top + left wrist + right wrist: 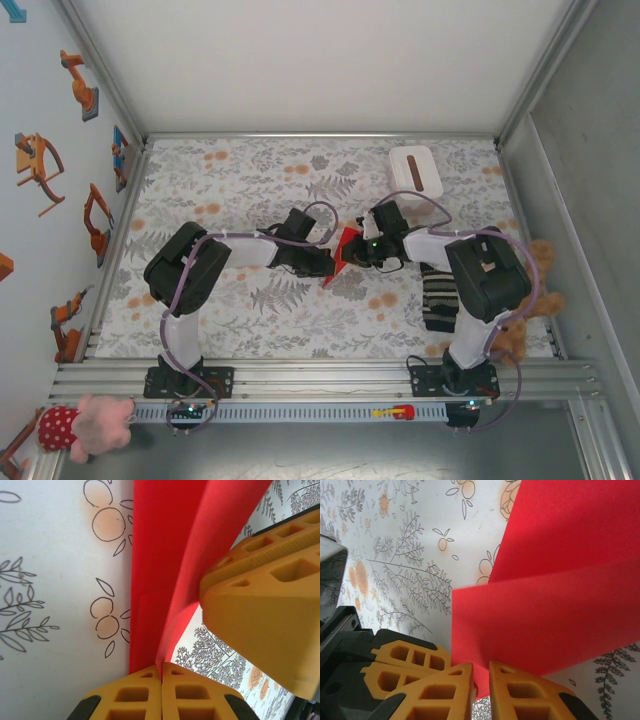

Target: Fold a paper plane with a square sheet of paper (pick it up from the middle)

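Table: covered with a floral-print cloth; both arms reach inward and meet near its middle.
Red paper: sits near the middle of the table, between the two grippers. It is folded rather than flat.
Red paper, left wrist view: two creased layers run away from the fingers and converge at the fingertips.
Red paper, right wrist view: one flap overlaps another, and the lower edge drops between the fingers.
Left gripper: fingers are pressed together with no gap and pinch the paper where its layers converge. In the top view it is on the left side of the paper.
Right gripper: fingers stand close together on either side of the paper's lower edge, with a narrow gap between them. Whether they clamp the paper cannot be told. In the top view it is on the right side of the paper.
Gripper spacing: the two fingertip sets are just beside each other, and the right finger touches the paper close to the left pinch.
White box: far right part of the table, apart from the paper.
Striped cloth: lies beside the right arm.
Pink plush toy: near left corner, in front of the rail.
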You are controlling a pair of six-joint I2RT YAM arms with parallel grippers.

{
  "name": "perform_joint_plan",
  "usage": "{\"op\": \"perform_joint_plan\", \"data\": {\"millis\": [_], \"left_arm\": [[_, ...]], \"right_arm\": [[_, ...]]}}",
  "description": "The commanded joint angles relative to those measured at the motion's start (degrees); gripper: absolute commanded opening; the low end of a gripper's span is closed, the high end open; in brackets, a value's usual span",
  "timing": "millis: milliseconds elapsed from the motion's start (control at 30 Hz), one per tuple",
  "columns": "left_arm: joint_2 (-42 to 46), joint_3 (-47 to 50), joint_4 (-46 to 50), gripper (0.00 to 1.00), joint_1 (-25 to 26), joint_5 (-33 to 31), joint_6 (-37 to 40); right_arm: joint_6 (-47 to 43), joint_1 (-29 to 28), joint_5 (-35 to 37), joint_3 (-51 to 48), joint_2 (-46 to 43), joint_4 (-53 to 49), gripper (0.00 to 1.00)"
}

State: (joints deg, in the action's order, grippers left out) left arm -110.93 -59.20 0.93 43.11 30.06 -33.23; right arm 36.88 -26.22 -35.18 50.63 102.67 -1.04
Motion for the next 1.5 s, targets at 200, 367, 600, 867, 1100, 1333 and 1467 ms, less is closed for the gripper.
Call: {"op": "perform_joint_plan", "data": {"millis": [200,367,600,867,1100,1333,1467], "left_arm": [[-2.2,-0.5,4.2,0.07,-0.2,-0.4,0.7],[-2.3,-0.6,4.5,0.08,-0.2,-0.3,0.9],[-2.3,-0.7,5.0,0.08,-0.3,-0.4,1.0],[-1.8,-0.7,5.6,0.1,-0.6,-0.4,1.2],[1.5,-0.3,6.4,0.15,-0.9,-0.4,0.5],[7.9,-0.4,11.3,0.27,-1.0,-5.1,0.5],[11.1,-0.3,10.3,0.28,-0.9,-6.0,-0.6]], "right_arm": [[-0.6,-0.1,0.6,3.5,2.6,-1.6,0.16],[-1.1,-0.1,1.6,4.3,3.7,-3.2,0.15],[-1.1,-0.1,4.4,4.6,4.2,-5.3,0.15],[-1.3,-0.1,6.0,4.8,4.9,-6.7,0.15],[-1.4,-0.1,6.5,4.7,5.9,-7.2,0.15],[-1.5,-0.1,6.2,5.0,6.0,-7.3,0.15],[-1.5,-0.1,5.8,5.0,6.0,-7.3,0.15]]}}
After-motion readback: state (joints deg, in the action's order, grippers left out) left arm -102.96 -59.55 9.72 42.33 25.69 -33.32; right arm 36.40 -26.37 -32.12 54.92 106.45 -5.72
